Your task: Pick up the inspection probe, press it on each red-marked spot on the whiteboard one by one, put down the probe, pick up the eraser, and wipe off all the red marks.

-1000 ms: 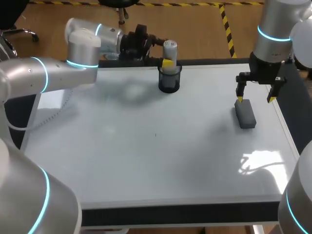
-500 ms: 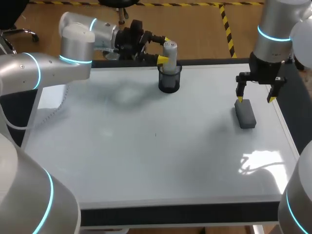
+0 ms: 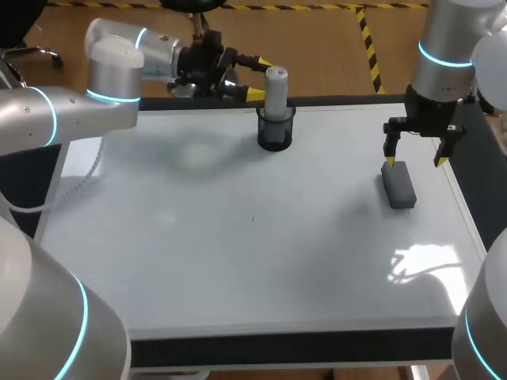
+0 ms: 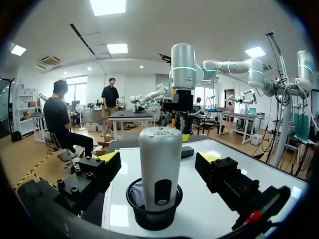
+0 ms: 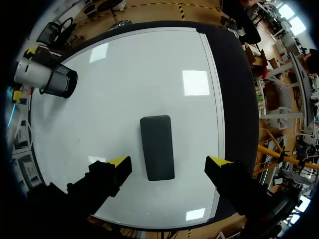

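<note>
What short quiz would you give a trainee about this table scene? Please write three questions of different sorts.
1. True or false: the left hand is shut on the probe.
2. Choose one. The probe stands upright in: A) a black mesh cup; B) a flat tray; C) a cardboard box.
3. Fill the gap: the open right hand hangs above the ____, not touching it.

Key: 1. False; its fingers are open, on either side of the probe. 2. A. 3. eraser.

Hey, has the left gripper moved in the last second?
Yes. The left gripper has backed leftward, away from the probe, which stands in its cup; the fingers are open.
</note>
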